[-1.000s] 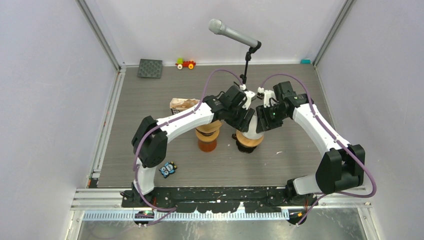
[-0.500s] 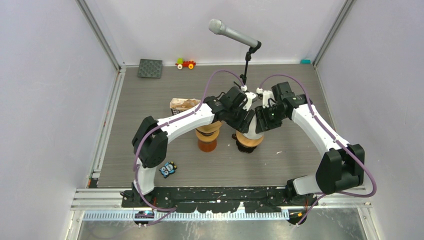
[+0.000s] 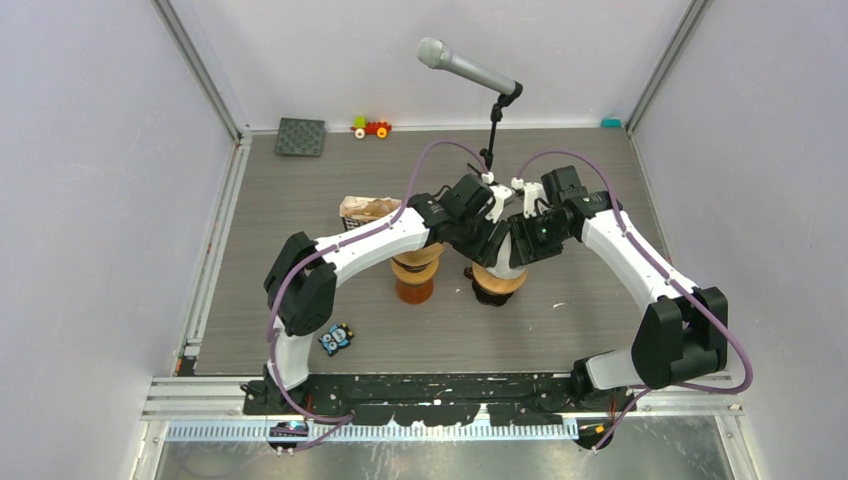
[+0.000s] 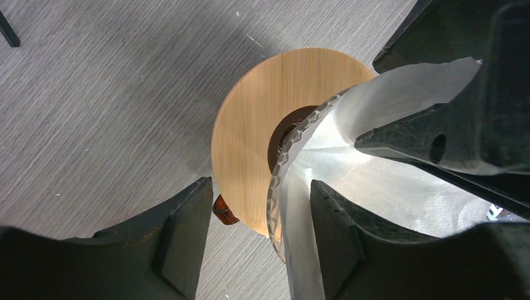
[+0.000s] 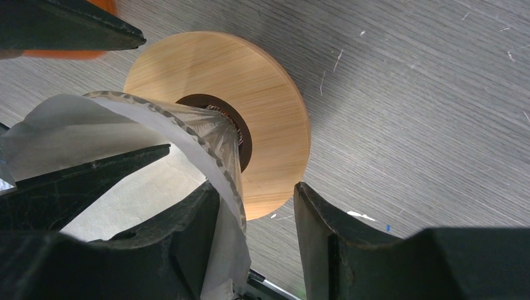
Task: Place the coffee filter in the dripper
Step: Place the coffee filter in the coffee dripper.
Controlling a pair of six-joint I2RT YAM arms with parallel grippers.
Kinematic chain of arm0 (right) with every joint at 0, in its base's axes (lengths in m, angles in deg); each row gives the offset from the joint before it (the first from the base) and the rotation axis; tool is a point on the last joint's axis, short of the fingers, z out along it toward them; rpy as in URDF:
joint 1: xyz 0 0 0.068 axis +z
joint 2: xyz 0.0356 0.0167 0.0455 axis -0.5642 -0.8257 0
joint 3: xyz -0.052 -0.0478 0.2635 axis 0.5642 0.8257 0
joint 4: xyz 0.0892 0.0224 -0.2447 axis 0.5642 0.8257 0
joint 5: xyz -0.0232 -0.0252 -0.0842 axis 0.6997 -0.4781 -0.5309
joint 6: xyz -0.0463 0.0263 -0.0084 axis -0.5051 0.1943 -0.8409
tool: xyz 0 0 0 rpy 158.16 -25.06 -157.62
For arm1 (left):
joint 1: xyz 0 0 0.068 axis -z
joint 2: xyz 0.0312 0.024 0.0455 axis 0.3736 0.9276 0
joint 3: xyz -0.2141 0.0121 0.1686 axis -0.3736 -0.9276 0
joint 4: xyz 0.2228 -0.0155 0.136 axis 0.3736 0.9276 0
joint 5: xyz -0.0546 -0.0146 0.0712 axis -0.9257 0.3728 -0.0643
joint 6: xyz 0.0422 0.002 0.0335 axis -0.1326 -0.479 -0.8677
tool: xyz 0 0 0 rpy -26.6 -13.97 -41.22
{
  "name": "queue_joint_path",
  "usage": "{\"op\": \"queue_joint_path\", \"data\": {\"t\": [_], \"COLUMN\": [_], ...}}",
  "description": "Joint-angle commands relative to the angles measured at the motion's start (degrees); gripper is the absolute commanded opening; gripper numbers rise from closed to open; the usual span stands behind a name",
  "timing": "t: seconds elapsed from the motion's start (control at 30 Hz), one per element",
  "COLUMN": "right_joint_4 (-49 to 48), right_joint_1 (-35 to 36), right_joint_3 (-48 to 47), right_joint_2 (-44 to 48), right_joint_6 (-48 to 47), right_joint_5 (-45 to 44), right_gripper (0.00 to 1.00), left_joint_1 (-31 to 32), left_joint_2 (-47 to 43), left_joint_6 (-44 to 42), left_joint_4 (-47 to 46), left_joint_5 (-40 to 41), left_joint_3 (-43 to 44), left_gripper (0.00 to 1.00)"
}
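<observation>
The dripper (image 3: 497, 278) is a dark vessel with a round wooden collar (image 4: 250, 125), standing mid-table. The white paper coffee filter (image 4: 400, 187) stands as a cone in the collar's hole and is also in the right wrist view (image 5: 69, 134). My left gripper (image 4: 259, 195) is open and straddles the cone's rim, one finger inside against the paper, the other outside and apart from it. My right gripper (image 5: 256, 190) is open and straddles the opposite rim the same way. From above, both grippers (image 3: 488, 236) (image 3: 524, 236) meet over the dripper and hide most of it.
A second wooden-collared amber vessel (image 3: 415, 277) stands just left of the dripper, under my left arm. A filter packet (image 3: 364, 208) lies behind it. A microphone stand (image 3: 491, 140), a toy car (image 3: 372, 127), a black mat (image 3: 300, 136) and a small owl figure (image 3: 337, 338) are around.
My right gripper's jaws have widened a little. The left arm has stayed put.
</observation>
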Motion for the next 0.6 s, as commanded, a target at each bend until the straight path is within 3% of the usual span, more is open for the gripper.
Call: {"op": "queue_joint_path", "data": {"t": [0.0, 0.57], "right_joint_4": [-0.93, -1.63], "right_joint_1": [0.34, 0.32], "right_joint_3": [0.71, 1.49], "right_joint_2": [1.51, 1.56], "right_joint_6": [-0.06, 0.03], "right_joint_5": [-1.47, -2.35], "right_gripper": [0.53, 0.61], "left_joint_1": [0.22, 0.22], "left_joint_2": [-0.73, -2.55], "left_joint_6": [-1.31, -0.84], "left_joint_4": [-1.06, -1.98], "left_joint_5": [1.42, 2.98], "left_joint_3": [-0.67, -2.4], "left_gripper": [0.61, 0.65]}}
